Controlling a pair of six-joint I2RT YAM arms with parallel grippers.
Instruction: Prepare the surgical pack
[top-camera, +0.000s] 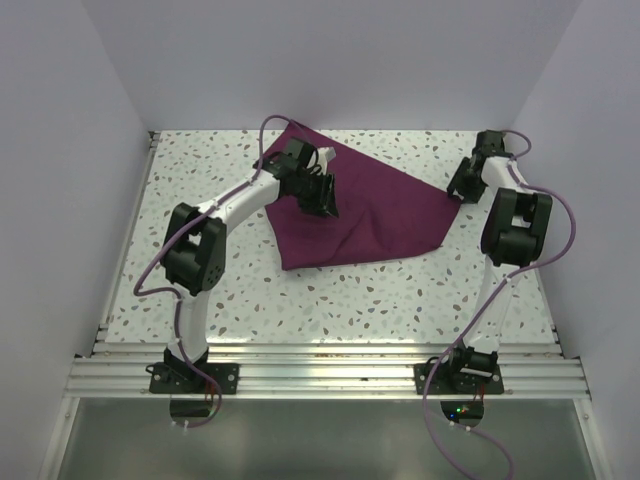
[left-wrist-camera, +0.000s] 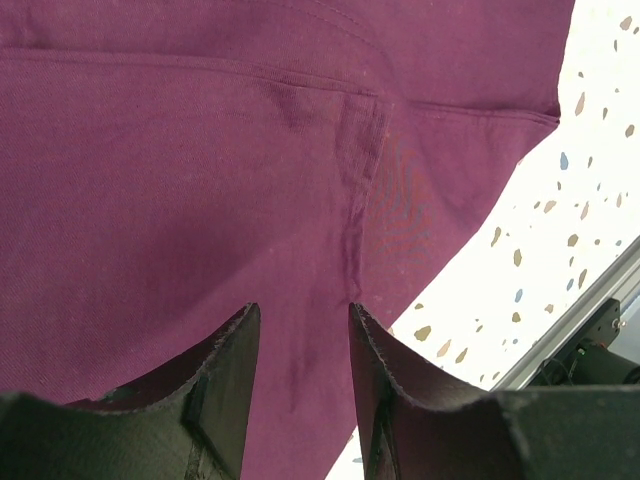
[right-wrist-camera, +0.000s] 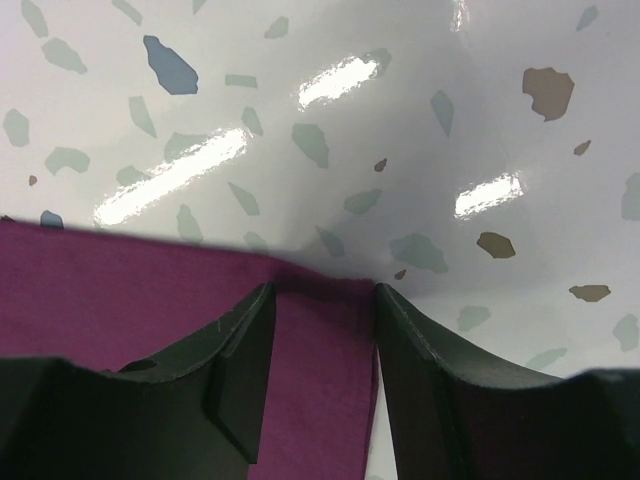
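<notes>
"Purple cloth (top-camera: 380, 215): where is it located?"

"It is laid flat on the speckled table (top-camera: 400, 300), in the far half and roughly midway between the two arms. An irregular outline is seen from the top view, with one point directed to the far wall and another to the right."

"How is the left gripper (top-camera: 325, 200) positioned?"

"It is held over the left part of the cloth. In the left wrist view, the left gripper (left-wrist-camera: 300, 310) is shown with its fingers (left-wrist-camera: 225, 370) parted by a narrow gap, and nothing is clasped between them. Only the cloth (left-wrist-camera: 200, 150) is seen through the gap, crossed by a stitched seam. The table (left-wrist-camera: 560, 230) is exposed at the right. Whether the cloth is touched by the fingertips cannot be told."

"And the right gripper (top-camera: 462, 188)?"

"It is placed at the right-hand corner of the cloth. In the right wrist view, the right gripper (right-wrist-camera: 322, 290) is shown with its fingers (right-wrist-camera: 240, 350) apart by a moderate gap. The edge of the cloth (right-wrist-camera: 100, 290) is seen running into that gap, with the glossy table (right-wrist-camera: 300, 130) beyond it. The fabric is not pinched; whether it is touched by the fingers cannot be told."
</notes>
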